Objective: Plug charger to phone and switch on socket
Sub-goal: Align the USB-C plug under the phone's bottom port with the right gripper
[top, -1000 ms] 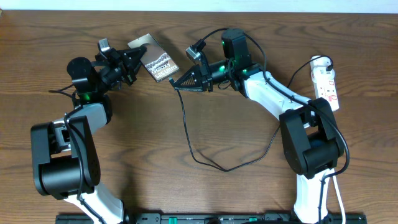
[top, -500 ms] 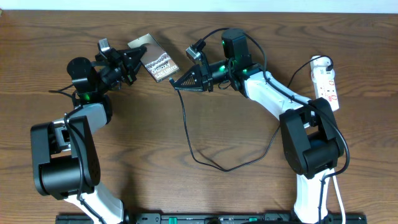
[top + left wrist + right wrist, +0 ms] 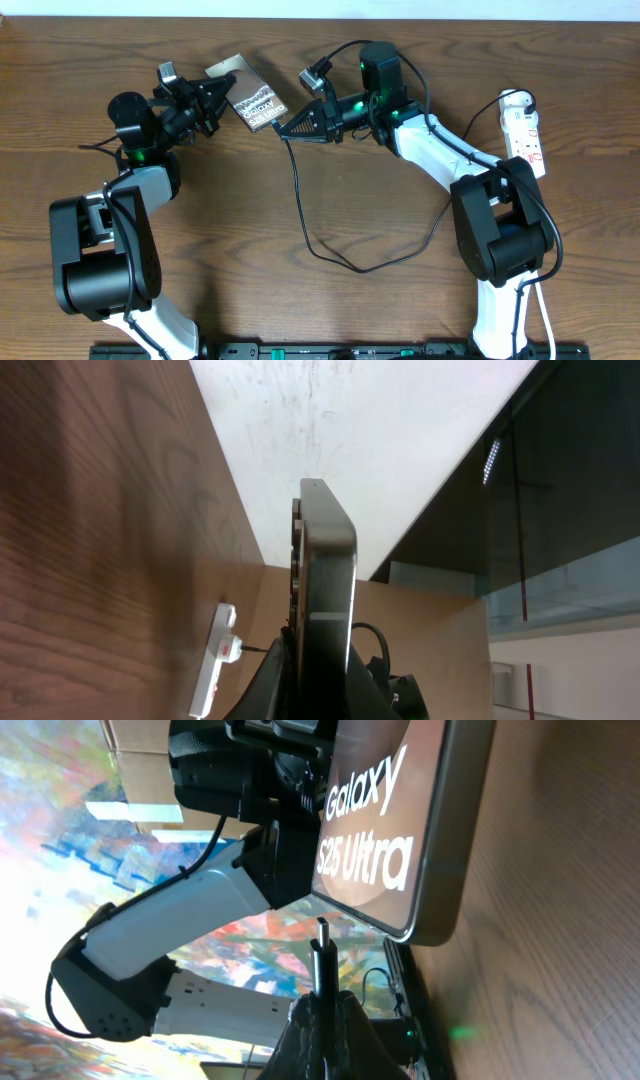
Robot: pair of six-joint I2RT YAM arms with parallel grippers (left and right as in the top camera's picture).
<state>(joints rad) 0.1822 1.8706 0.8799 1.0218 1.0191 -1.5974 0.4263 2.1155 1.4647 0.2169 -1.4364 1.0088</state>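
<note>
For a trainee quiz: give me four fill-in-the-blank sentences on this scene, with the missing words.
The left gripper is shut on the ___. The right gripper pinches the ___ by its plug. That plug is ___ yet inserted. The socket lies on the robot's ___ side.
Missing: phone; charger; not; right.

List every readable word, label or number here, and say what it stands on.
"Galaxy S25 Ultra": white lettering on the phone face, right wrist view.
"Galaxy": the same label seen from overhead; the smaller line beneath is blurred.
On the socket: red marks too small to read.
</note>
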